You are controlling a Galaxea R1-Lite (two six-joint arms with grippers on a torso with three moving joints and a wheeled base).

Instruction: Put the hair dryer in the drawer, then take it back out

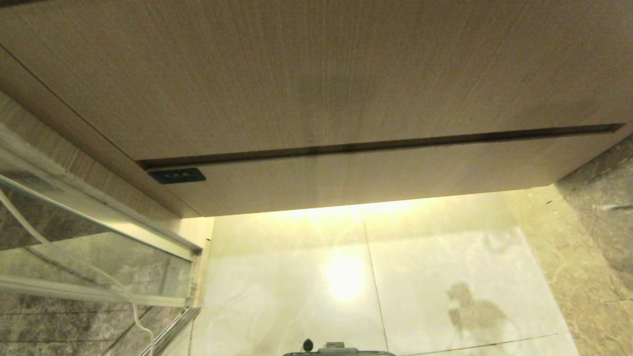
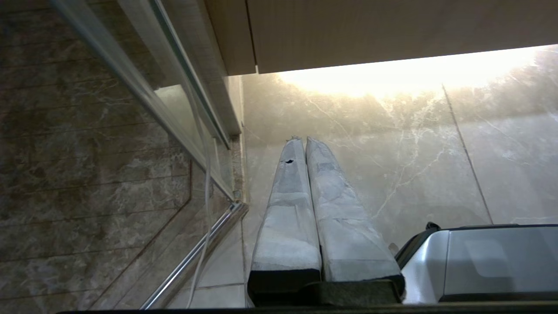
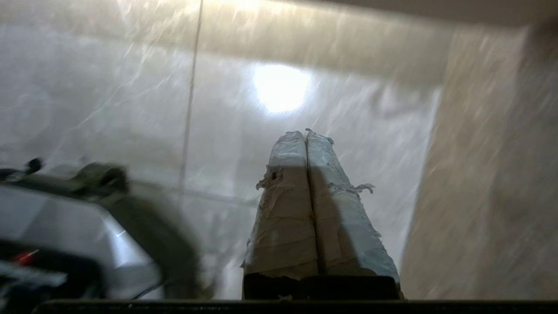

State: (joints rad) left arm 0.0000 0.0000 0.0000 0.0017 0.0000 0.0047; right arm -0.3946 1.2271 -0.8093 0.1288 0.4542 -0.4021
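Wood-grain drawer (image 1: 376, 178) sits closed, contents hidden; both hands (image 2: 305, 141) (image 3: 305, 133) pressed together, empty.

Floor (image 1: 296, 296): pale glossy marble-look tiles with thin grey veins, filling the head view from 5 to 7 o'clock below the cabinet.
Joints: one dark grout line runs from centre toward 6 o'clock; a second crosses it low, toward 4 o'clock.
Reflection (image 1: 343, 277): a bright round lamp glare lies near the middle of the tiles.
Glow: warm yellow light washes the strip right under the cabinet's lower edge.
Shadow (image 1: 472, 309): a dark blotchy shape lies on the tile at 4 o'clock.
Darker stone band (image 1: 593, 277): brown veined slab borders the pale tiles at 3 to 4 o'clock.
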